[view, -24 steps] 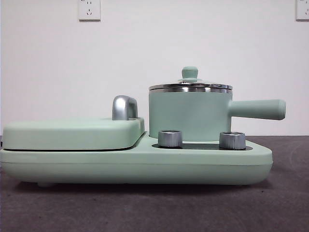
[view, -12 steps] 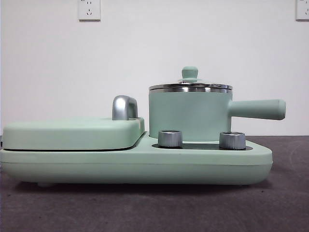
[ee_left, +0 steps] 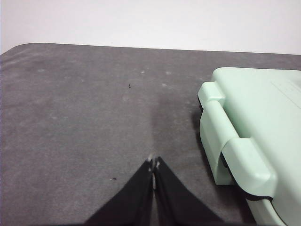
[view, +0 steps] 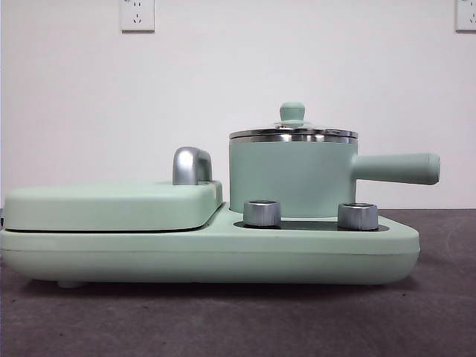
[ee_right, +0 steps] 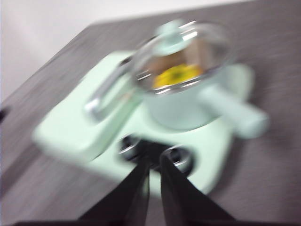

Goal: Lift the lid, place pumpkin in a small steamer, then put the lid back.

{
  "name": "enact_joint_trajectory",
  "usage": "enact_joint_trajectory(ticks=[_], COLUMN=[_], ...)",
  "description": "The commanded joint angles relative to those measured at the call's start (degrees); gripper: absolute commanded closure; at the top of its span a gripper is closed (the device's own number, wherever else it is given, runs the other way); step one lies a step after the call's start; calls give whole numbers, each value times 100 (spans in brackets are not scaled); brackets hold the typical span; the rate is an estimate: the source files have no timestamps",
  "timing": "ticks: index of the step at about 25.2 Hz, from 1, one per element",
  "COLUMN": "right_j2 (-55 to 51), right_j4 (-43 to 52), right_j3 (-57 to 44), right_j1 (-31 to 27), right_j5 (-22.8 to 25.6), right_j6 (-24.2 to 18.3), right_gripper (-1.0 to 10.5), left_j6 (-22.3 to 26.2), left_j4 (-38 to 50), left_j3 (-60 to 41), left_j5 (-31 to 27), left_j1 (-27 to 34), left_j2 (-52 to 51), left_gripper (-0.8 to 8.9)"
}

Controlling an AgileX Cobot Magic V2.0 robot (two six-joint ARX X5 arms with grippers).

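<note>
The small steamer (view: 290, 178) stands on the right half of the appliance, its long handle (view: 398, 168) pointing right. The lid (view: 292, 113) sits shut on its steel rim. In the blurred right wrist view, the yellow pumpkin (ee_right: 176, 75) shows through the glass lid (ee_right: 181, 47), inside the steamer (ee_right: 178, 110). My right gripper (ee_right: 155, 160) hangs above and in front of the appliance, empty, its jaws a narrow gap apart. My left gripper (ee_left: 154, 162) is shut and empty over bare table beside the appliance's end. Neither arm shows in the front view.
The wide mint-green appliance base (view: 223, 253) carries a flat griddle cover (view: 111, 204) with a chrome handle (view: 191, 165) on the left, and two silver knobs (view: 262, 213) in front of the steamer. Its end (ee_left: 254, 132) shows in the left wrist view on the grey table (ee_left: 70, 117).
</note>
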Motion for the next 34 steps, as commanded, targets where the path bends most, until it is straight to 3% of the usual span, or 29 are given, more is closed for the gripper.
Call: enact_joint_trajectory(ticks=[1, 6, 9, 11, 17, 24, 28, 34], right_j2=[-328, -780, -975, -1117, -1561, -1591, -1591, -1591], right_j4=[535, 946, 940, 946, 1047, 1311, 1672, 2140], right_j3=[-542, -1405, -1705, -1851, -2173, -2354, -2590, -2918], right_j1=[-839, -2153, -2647, -2835, -2981, -2981, -2981, -3001], right_j5=[2, 57, 332, 527, 772, 723, 691, 216], right_j6=[-66, -70, -94, -337, -1384, -2162, -2391, -2518], right_gripper=[911, 911, 911, 911, 911, 911, 911, 912], left_j6=[59, 59, 59, 59, 59, 59, 59, 59], left_j4=[44, 44, 44, 44, 44, 44, 44, 44], left_j3=[-114, -114, -114, -114, -114, -114, -114, -114], left_j5=[0, 0, 0, 0, 0, 0, 0, 0], left_j1=[11, 11, 11, 11, 11, 11, 11, 11], left_j2=[-11, -11, -11, -11, -11, -11, -11, -11], left_gripper=[807, 807, 807, 807, 807, 807, 807, 807])
